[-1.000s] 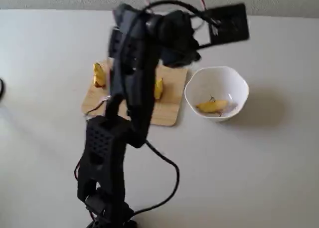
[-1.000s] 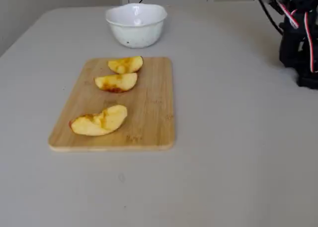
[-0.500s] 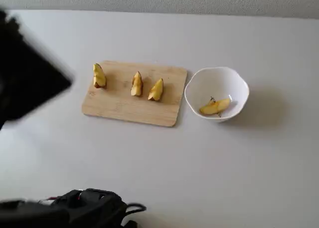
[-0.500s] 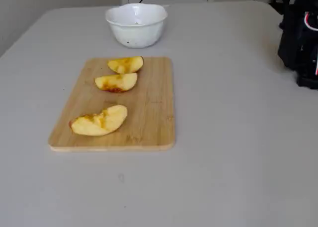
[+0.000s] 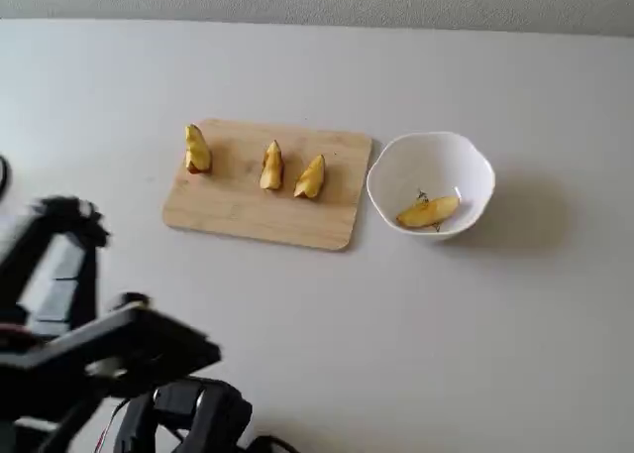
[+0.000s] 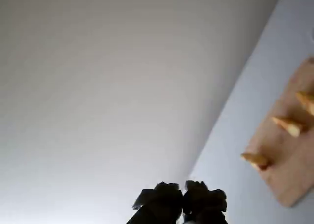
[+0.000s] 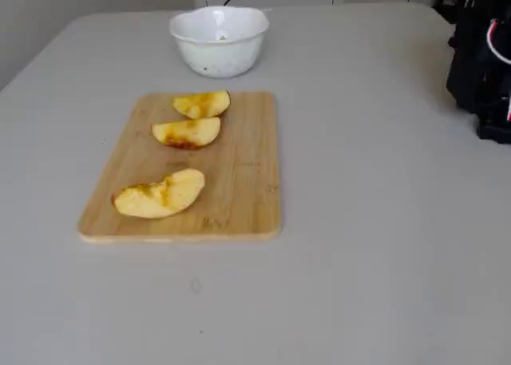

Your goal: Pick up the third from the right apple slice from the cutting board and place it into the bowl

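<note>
Inside bowl (image 5: 474, 166), right of cutting board (image 5: 238, 215): apple slice (image 5: 427, 211) lying on bottom. Placing looks done. Three other wedges (image 5: 271, 166) left on board. Gripper (image 6: 184, 194) far off at near left, jaws together, holding nothing.

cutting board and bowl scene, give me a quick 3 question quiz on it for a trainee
1. How many apple slices lie on the cutting board?
2. True or false: the white bowl is empty.
3. In the wrist view, the gripper is: A) clamped on a slice, B) holding nothing, fingertips together, C) inside the bowl.

Key:
1. Three: one set apart at the board's left end in a fixed view, and two closer together near the bowl.
2. False: one apple slice lies inside it.
3. B
</note>
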Controlling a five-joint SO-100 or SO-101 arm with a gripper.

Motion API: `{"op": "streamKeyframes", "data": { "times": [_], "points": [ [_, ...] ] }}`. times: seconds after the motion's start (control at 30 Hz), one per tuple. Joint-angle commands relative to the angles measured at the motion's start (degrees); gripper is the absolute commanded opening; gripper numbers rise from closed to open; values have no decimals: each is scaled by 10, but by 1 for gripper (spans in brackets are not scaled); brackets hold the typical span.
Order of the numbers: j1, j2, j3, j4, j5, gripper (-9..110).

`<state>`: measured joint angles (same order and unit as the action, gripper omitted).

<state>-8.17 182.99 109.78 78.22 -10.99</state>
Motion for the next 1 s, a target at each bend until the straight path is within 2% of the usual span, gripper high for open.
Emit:
{"op": "streamKeyframes", "data": {
  "times": [0.0,0.17,0.37,0.73,0.97],
  "points": [
    [37,44,189,-56,4,0],
    [112,51,377,-105,-22,0],
    [143,74,521,-104,-24,0],
    [109,74,630,-104,54,0],
    [62,75,628,-96,79,0]
  ]
}}
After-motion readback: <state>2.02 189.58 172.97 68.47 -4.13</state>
